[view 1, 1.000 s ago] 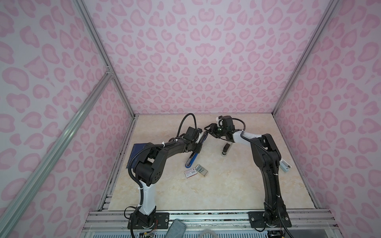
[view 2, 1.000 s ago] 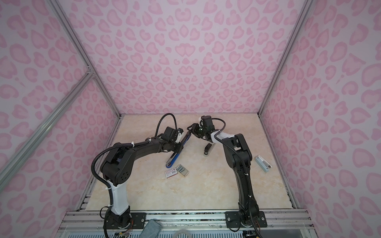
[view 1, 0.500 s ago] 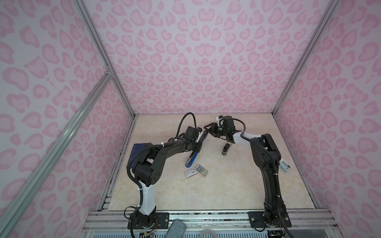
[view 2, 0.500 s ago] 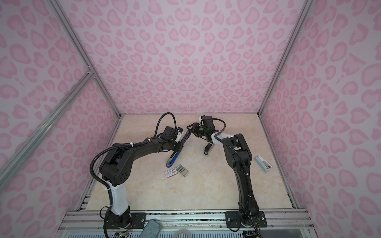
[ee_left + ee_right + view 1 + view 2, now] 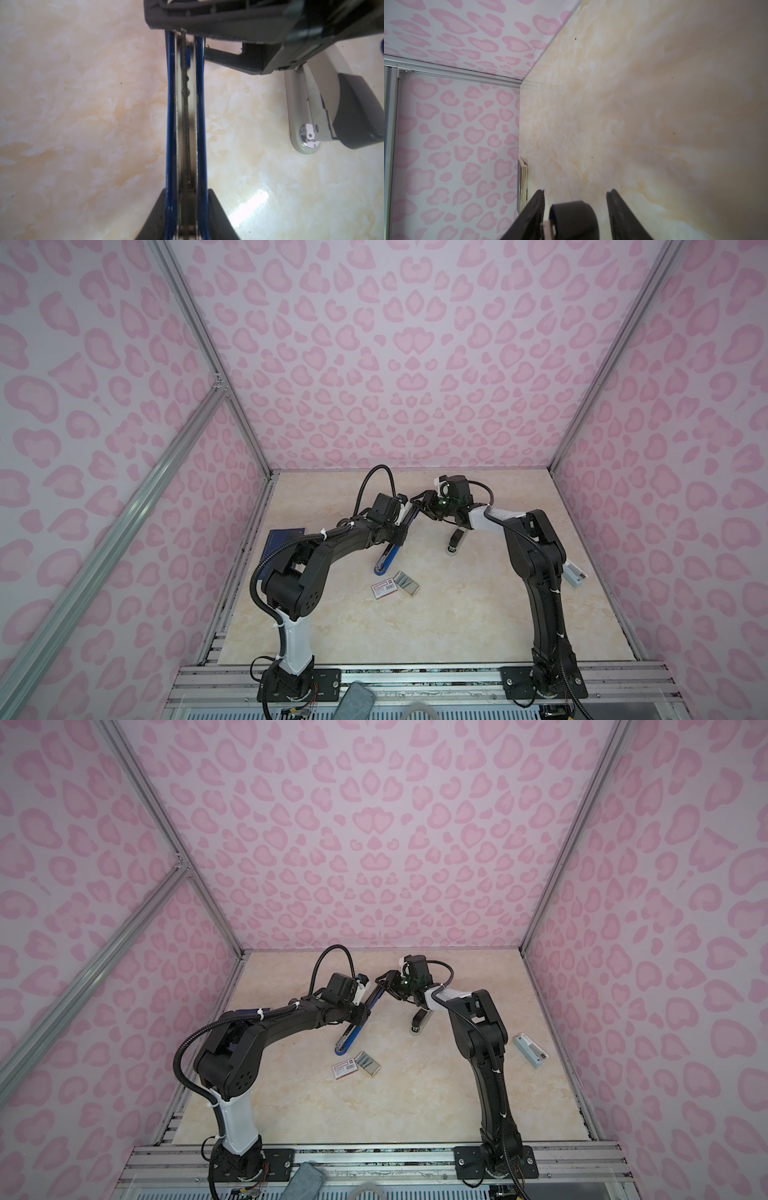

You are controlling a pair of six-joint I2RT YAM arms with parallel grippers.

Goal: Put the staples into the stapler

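The blue stapler is hinged open, its base held off the table and its upper arm raised toward the back. My left gripper is shut on its sides; in the left wrist view the metal channel with its spring runs between the fingers. My right gripper sits at the raised arm's top end, open. A black rounded tip lies between its fingers, close to one and clear of the other. The staples lie in their tray beside the white red-labelled box, in front of the stapler.
A grey and black stapler stands just right of the grippers, also in the left wrist view. A pale stapler lies by the right wall. A dark blue booklet lies at the left wall, partly under the left arm.
The right gripper's jaws are still open around the stapler's top end. Both arms and the stapler have hardly moved.
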